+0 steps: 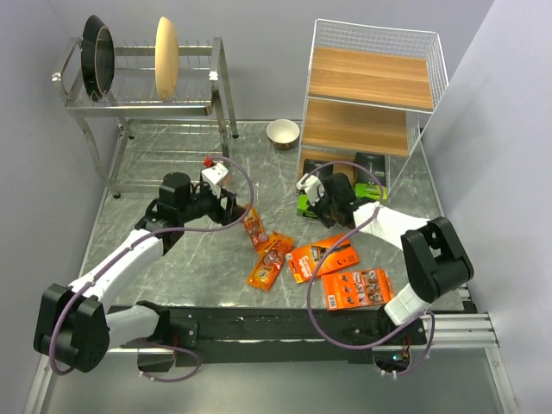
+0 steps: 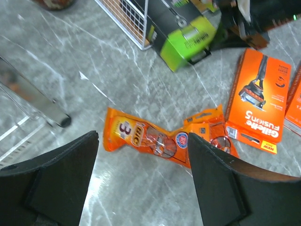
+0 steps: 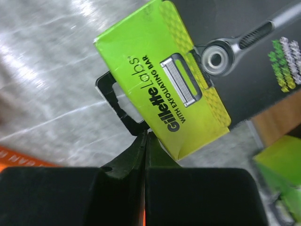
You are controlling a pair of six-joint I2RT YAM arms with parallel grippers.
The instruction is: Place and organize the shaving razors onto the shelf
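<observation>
A dark grey razor box with a lime-green end lies partly inside the shelf's bottom level. My right gripper is shut with its tips on the box's black hang tab. A second such box sits inside the shelf's bottom level. Two narrow orange blister packs lie end to end on the table. My left gripper hovers open above the nearer one, a finger on either side. Two flat orange cards lie to the right.
A steel dish rack with plates stands at the back left, one of its legs close to my left gripper. A small bowl sits between the rack and the shelf. The shelf's two upper boards hold nothing.
</observation>
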